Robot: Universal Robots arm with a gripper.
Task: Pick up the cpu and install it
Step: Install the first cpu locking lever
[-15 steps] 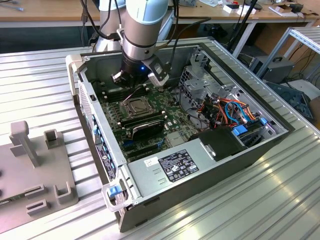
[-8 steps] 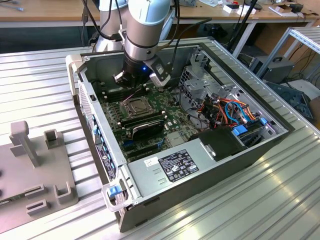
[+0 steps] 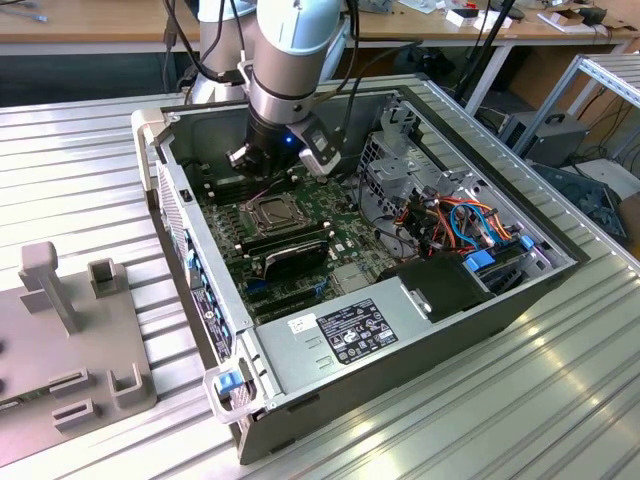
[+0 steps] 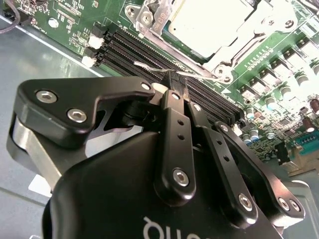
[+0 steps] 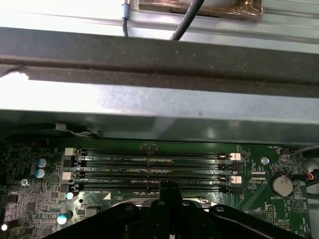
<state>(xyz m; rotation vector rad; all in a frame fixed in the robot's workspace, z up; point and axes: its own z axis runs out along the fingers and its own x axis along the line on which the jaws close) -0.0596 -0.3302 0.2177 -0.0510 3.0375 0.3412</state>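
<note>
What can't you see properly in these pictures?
- Exterior view: the gripper's tips, hidden behind the arm's own wrist parts.
- Second wrist view: the cpu, cut by the picture's edge and washed out by glare.
- First wrist view: the socket, mostly covered by the gripper.

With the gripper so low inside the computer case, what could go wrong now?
1. The gripper sits closed just above the empty memory slots; moving lower could scratch them.
2. The cpu already lies in the socket; a sideways bump there could shift it.
</note>
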